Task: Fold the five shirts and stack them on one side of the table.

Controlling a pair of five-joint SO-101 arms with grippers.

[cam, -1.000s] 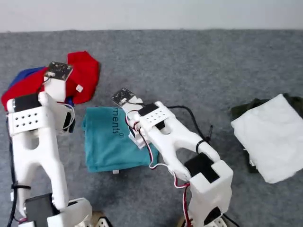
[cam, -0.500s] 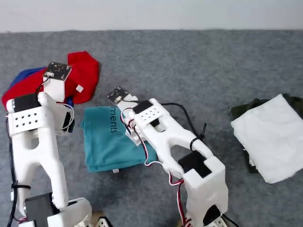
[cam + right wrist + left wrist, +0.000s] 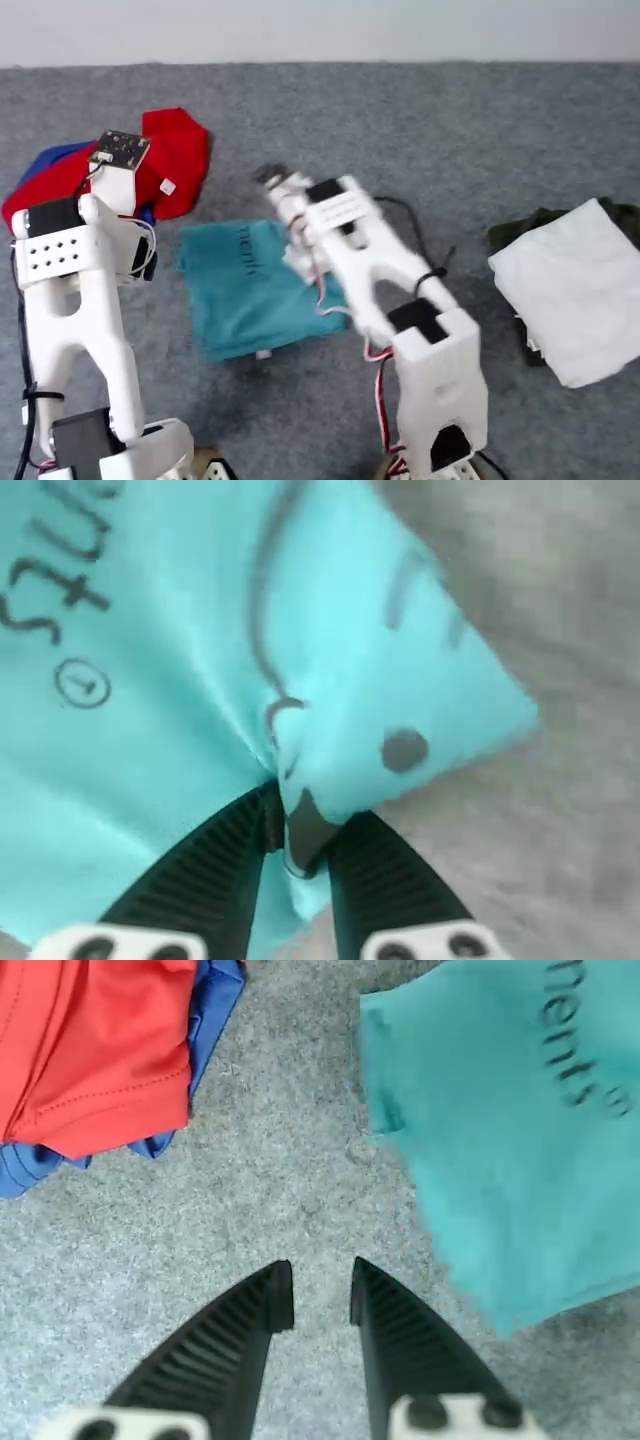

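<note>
teal shirt (image 3: 245, 300) pinched in right jaws (at its edge), left jaws parted, empty

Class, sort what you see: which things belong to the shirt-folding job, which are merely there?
Job: teal shirt, red shirt, blue shirt, white shirt, dark green shirt, right gripper, left gripper.
Merely there: grey table covering, white wall.

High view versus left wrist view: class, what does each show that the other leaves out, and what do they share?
High view adds the folded white shirt lying on a dark green shirt, and the right arm over the teal shirt. Left wrist view adds the left pincer, open above the grey mat. Both share the teal shirt, red shirt and blue shirt.
</note>
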